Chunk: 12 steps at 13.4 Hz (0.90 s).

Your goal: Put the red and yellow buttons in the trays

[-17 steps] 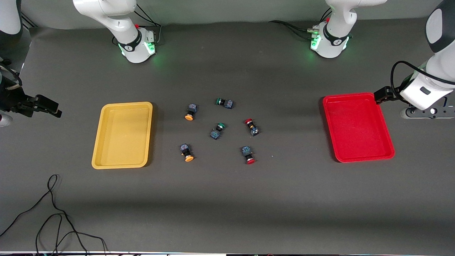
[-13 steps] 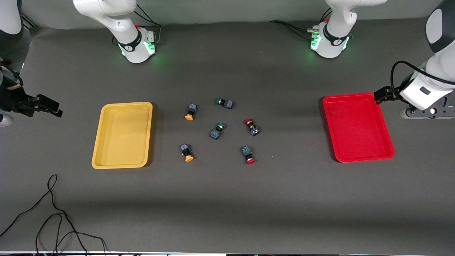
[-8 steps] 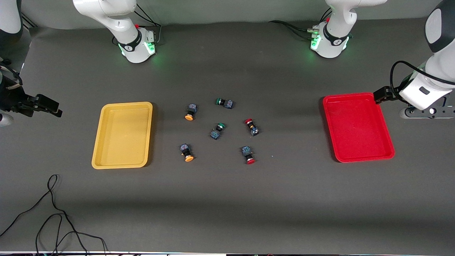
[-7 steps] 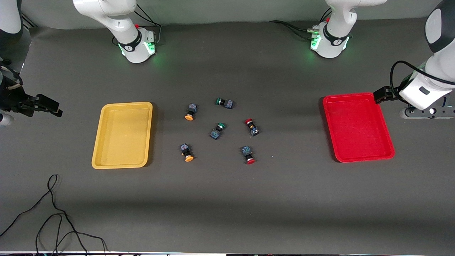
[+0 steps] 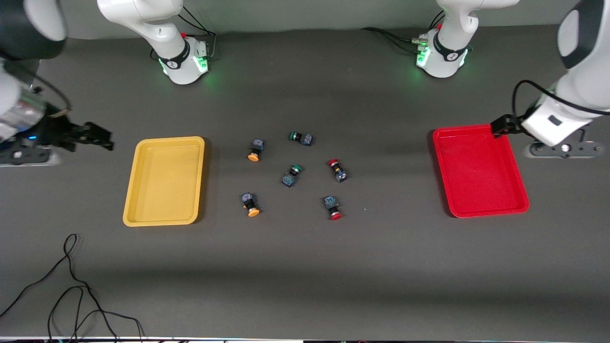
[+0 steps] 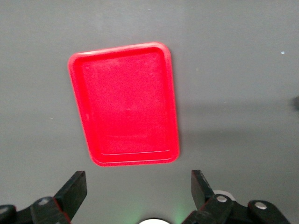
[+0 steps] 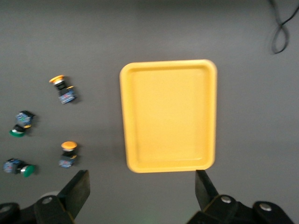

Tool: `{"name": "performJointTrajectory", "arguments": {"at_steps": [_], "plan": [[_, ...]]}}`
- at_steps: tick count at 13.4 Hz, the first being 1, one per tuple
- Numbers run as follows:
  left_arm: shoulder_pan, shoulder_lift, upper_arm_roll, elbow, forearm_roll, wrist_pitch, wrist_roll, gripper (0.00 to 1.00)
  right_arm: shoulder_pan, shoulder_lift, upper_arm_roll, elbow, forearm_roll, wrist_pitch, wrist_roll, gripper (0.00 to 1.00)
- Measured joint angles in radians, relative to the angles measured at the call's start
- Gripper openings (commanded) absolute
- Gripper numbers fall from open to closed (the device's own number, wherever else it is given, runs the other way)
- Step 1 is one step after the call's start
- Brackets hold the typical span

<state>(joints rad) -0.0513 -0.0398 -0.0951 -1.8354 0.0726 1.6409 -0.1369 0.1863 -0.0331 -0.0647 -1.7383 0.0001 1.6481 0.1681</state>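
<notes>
The dark grey table (image 5: 305, 276) spreads wide under both arms; on it the shallow yellow plastic tray (image 5: 164, 220) with rounded corners lies toward the right arm's end, and the shallow red plastic tray (image 5: 481, 212) of the same shape lies toward the left arm's end, both bare inside.

The right gripper (image 7: 142, 192) hangs over bare table just beside the yellow tray, fingers spread wide with nothing between them; the left gripper (image 6: 138, 188) hangs over the red tray's corner nearest the arm bases, fingers likewise spread wide and holding nothing.

A black cable (image 5: 71, 281) loops on the table near the front camera at the right arm's end.

Between the trays sit six small dark-bodied push-buttons, all apart from one another: one orange-yellow-capped button (image 5: 255, 149) farther from the camera, the second orange-yellow-capped button (image 5: 249, 204) nearer; one red-capped button (image 5: 337, 170) farther, the second red-capped button (image 5: 332, 207) nearer; a green-capped button (image 5: 291, 175) in the middle of the cluster; another green-capped button (image 5: 300, 137) farthest from the camera.
</notes>
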Motion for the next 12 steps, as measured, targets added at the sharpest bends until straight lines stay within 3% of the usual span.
{"name": "performJointTrajectory", "arguments": {"at_steps": [4, 8, 12], "plan": [[-0.108, 0.149, -0.126, 0.016, -0.005, 0.092, -0.254, 1.00, 0.233, -0.079, 0.007, -0.220, 0.008, 0.182, 0.385, 1.00], [-0.242, 0.384, -0.151, 0.105, -0.005, 0.205, -0.459, 1.00, 0.510, -0.096, 0.009, -0.415, 0.009, 0.401, 0.818, 1.00], [-0.320, 0.573, -0.157, 0.125, -0.013, 0.416, -0.646, 1.00, 0.585, -0.099, 0.006, -0.484, 0.009, 0.446, 0.936, 1.00]]}}
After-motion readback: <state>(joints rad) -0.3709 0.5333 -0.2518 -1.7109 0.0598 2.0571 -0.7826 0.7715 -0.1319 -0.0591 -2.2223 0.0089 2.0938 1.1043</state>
